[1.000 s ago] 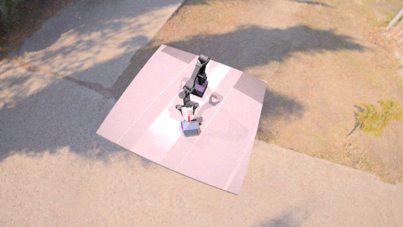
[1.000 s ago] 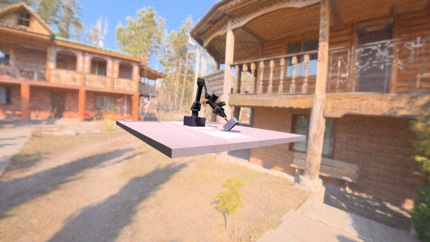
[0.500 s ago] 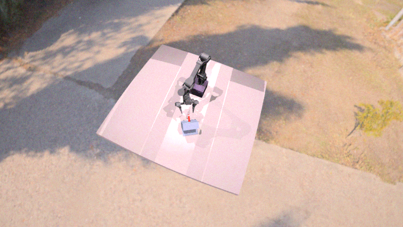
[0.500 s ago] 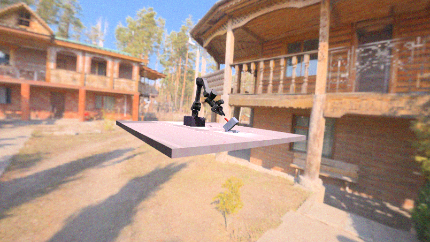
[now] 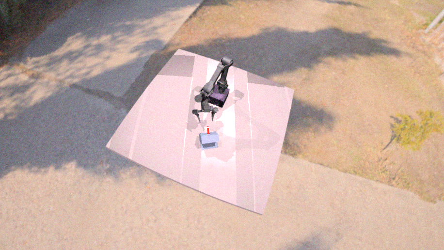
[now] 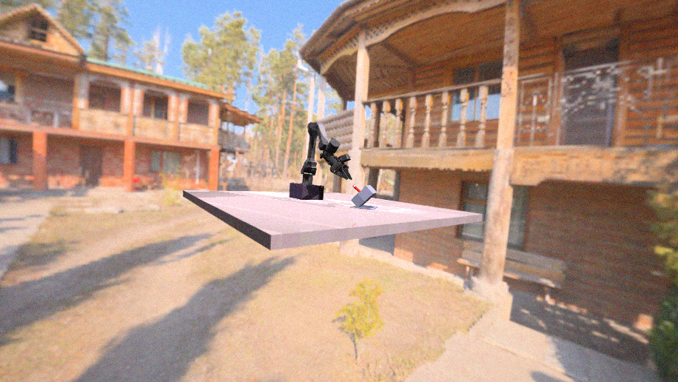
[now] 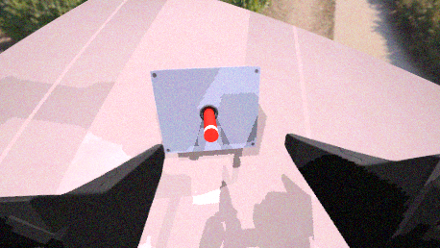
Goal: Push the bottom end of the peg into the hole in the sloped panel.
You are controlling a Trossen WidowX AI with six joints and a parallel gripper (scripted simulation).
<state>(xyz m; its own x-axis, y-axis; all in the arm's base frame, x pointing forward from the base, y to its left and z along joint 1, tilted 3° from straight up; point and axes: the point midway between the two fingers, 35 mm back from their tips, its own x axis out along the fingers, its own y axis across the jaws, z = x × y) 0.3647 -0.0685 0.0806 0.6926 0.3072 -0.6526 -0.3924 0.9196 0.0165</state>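
Note:
A red round peg (image 5: 208,130) (image 6: 357,189) (image 7: 209,126) with a white band near its outer end sticks out of the dark-rimmed hole (image 7: 202,113) in the blue-grey sloped panel (image 5: 209,136) (image 6: 363,195) (image 7: 180,96). Its lower end is inside the hole and hidden, so its depth cannot be seen. My gripper (image 5: 206,121) (image 6: 351,178) (image 7: 226,144) is open and empty. Its fingers stand wide apart, back from the peg's outer end and on either side of it in the wrist view, not touching it.
The pale pink table (image 5: 155,124) (image 6: 284,215) carries the panel block and the arm's dark purple base (image 5: 218,96) (image 6: 306,191). The base stands behind the gripper, on the side away from the panel. Shadows of the arm fall across the panel and table.

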